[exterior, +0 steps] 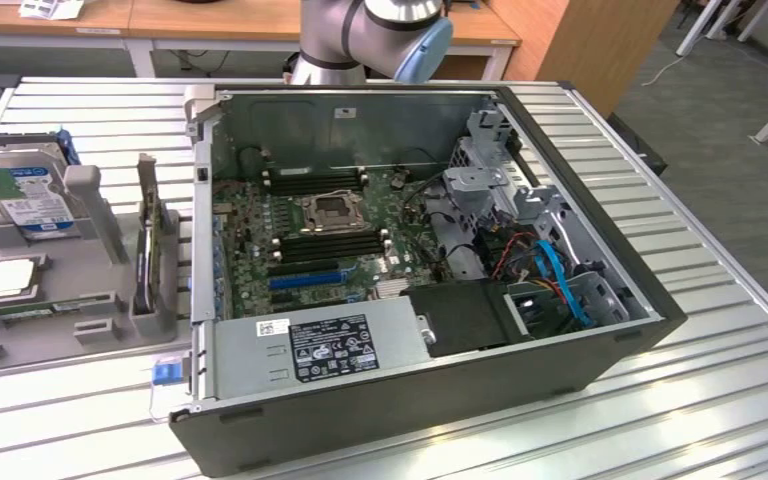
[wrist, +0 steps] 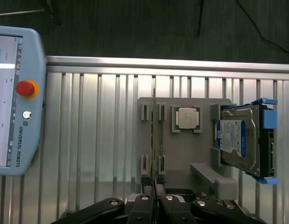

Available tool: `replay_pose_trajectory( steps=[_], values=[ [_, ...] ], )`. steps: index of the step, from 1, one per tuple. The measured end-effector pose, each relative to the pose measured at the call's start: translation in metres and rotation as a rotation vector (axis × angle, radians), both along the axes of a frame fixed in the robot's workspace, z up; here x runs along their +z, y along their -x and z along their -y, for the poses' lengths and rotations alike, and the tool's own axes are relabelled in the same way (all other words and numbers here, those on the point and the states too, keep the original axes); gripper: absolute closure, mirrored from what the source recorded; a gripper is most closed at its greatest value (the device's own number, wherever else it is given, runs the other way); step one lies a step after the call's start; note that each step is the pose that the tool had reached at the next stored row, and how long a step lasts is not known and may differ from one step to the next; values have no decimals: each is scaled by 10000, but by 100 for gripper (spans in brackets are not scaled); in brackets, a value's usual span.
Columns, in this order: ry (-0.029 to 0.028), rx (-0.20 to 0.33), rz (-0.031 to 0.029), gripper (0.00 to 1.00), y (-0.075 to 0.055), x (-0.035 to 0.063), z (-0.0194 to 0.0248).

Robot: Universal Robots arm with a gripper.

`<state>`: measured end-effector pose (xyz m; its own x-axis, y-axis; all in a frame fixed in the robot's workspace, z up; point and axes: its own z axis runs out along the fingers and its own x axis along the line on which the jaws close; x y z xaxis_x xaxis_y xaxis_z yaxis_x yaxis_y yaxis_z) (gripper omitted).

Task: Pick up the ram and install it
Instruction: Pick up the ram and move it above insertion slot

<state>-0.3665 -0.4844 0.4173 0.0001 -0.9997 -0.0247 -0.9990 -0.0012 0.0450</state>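
Arm: the Universal Robots arm point(exterior: 357, 30) rises at the far edge of the bench point(wrist: 88, 140), behind the open computer case point(exterior: 424, 250), wrist camera facing down.
Tool: the tool point(wrist: 154, 186) hangs above the grey holder point(wrist: 181, 154), fingers closed on the ram.
Ram: the ram point(wrist: 155, 140) is held on edge between the tool's fingertips, lifted above the holder.
Long axis: level, running straight out from the fingertips.
Nearby: hard drive point(wrist: 237, 140).

Wooden desks point(exterior: 211, 18) stand behind a ribbed metal table point(exterior: 704, 380); grey floor point(exterior: 718, 150) lies at the exterior view's right.
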Motion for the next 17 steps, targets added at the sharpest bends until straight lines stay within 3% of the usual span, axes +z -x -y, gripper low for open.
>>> replay_pose_trajectory(
  steps=[17],
  values=[
    [0, 0, -20, 89, -127, 1, 0]
  ],
)
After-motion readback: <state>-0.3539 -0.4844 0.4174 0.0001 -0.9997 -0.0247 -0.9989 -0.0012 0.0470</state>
